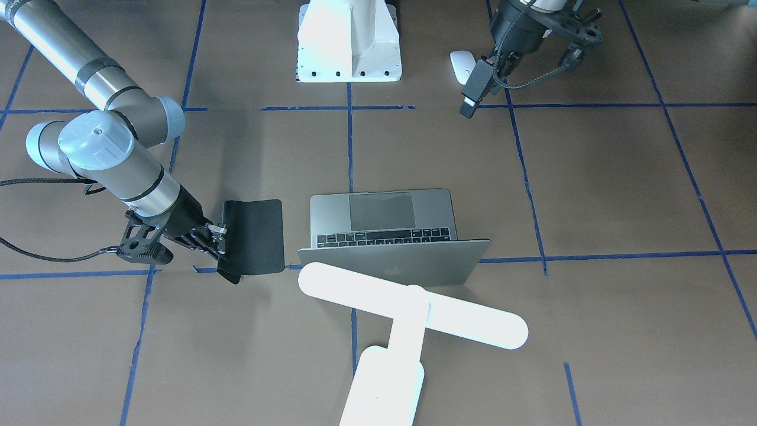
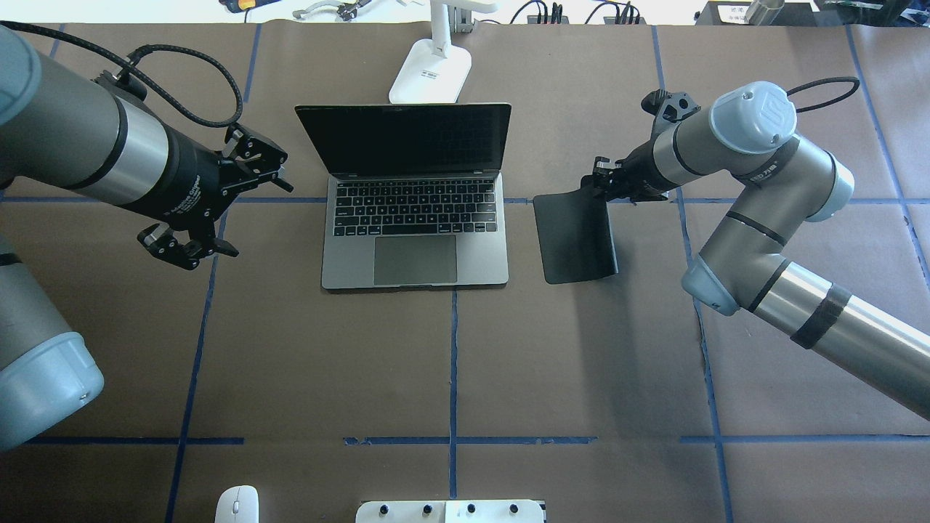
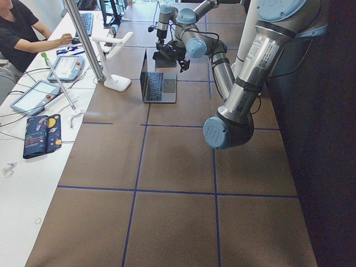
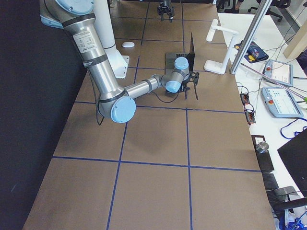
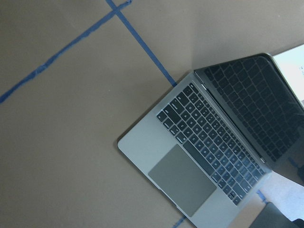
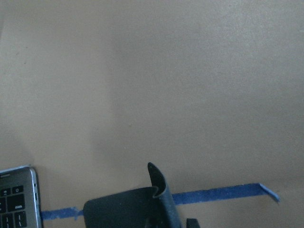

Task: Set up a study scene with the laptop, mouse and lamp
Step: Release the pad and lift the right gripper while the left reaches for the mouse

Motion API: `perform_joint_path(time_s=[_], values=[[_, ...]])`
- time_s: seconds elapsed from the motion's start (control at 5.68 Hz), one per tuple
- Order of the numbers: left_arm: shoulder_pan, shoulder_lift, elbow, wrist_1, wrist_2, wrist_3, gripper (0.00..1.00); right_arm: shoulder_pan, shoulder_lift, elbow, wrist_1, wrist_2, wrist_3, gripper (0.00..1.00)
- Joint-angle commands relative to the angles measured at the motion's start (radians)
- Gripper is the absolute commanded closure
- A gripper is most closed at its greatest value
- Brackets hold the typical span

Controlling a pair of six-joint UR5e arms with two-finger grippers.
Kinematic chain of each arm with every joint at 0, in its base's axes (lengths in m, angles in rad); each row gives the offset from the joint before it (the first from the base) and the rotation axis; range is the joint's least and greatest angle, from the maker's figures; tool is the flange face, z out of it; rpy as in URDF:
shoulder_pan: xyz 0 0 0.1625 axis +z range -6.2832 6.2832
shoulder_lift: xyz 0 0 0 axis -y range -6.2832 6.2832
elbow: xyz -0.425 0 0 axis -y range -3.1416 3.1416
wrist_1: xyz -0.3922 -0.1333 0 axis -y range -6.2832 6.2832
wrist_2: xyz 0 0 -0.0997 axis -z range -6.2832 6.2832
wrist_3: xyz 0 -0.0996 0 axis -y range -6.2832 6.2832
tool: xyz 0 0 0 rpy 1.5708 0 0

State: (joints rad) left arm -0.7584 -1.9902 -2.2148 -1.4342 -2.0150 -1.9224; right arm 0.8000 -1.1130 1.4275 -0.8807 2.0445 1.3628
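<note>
The grey laptop (image 2: 414,218) lies open in the middle of the table, its screen dark; it also shows in the left wrist view (image 5: 209,152). The glowing white lamp (image 1: 408,313) stands behind it, its base (image 2: 430,73) at the far edge. The white mouse (image 2: 236,505) lies near the robot's pedestal on the left, far from the laptop. My right gripper (image 2: 601,185) is shut on the far corner of a black mouse pad (image 2: 574,236) just right of the laptop, and the pad's edge is curled up. My left gripper (image 2: 240,207) hovers open and empty left of the laptop.
The white robot pedestal (image 1: 349,41) stands at the table's near edge. Blue tape lines (image 2: 454,349) cross the brown table. Beyond the far edge, a side bench holds tablets and cables (image 3: 39,94), and a person sits there (image 3: 16,33).
</note>
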Motion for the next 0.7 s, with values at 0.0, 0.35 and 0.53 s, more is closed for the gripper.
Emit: perform_joint_path(time_s=[0.0,0.35,0.53], values=[[0.043,0.151,-0.058,-0.002,0.004,0.244,0.0,0.022,0.004,0.013,-0.003,0.02,-0.004,0.0],[0.301,0.29,-0.1,-0.003,0.136,0.341,0.0,0.129,-0.008,0.021,0.0,0.159,-0.011,0.0],[0.391,0.339,-0.121,0.0,0.169,0.376,0.0,0.131,-0.02,0.021,0.002,0.161,-0.017,0.0]])
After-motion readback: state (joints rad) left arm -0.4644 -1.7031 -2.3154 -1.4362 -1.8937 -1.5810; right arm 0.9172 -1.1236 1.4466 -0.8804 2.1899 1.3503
